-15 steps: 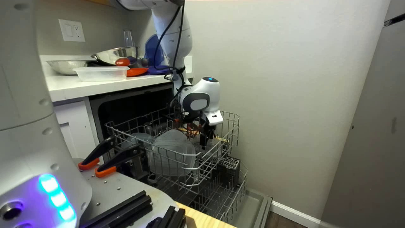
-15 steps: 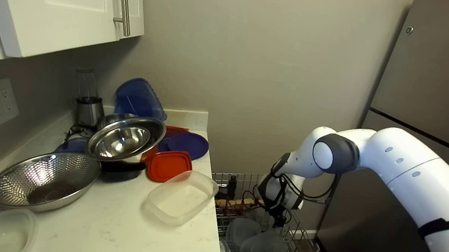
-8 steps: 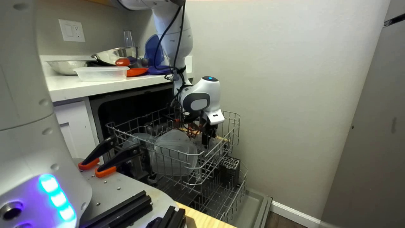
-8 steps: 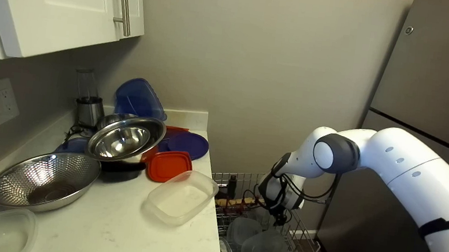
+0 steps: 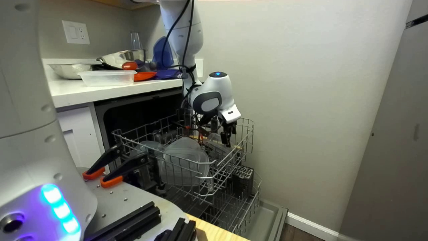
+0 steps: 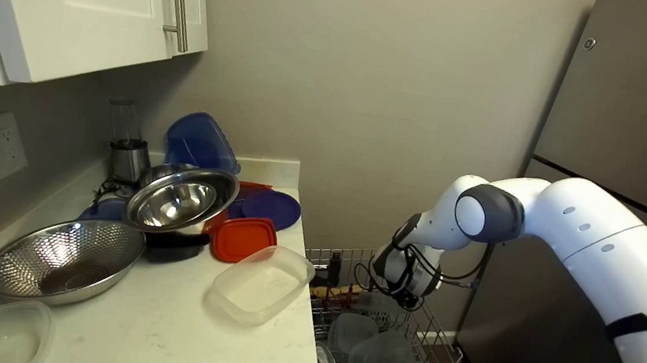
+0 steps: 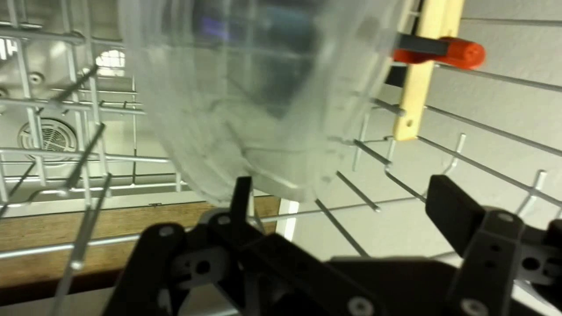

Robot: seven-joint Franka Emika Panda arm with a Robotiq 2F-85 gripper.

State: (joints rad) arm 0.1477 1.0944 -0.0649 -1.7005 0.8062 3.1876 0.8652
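Tub [image 7: 250,105] sits in the rack [image 7: 35,250], just beyond the widely spread, empty pincer [image 7: 344,206] and nearer one finger [image 7: 240,199] than the other, its long axis, as far as blur allows, running away from the pincer.

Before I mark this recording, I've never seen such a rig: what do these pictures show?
This is a robot arm ending in a two-fingered gripper. Two views come from cameras outside the robot; the third, from one on its wrist. The gripper is open, holding nothing, at the upper dishwasher rack. Nearest it is a clear container in that rack; whether they touch, I can't tell. On the counter are a colander, metal bowls, a red lid, a blue lid and plastic tubs.
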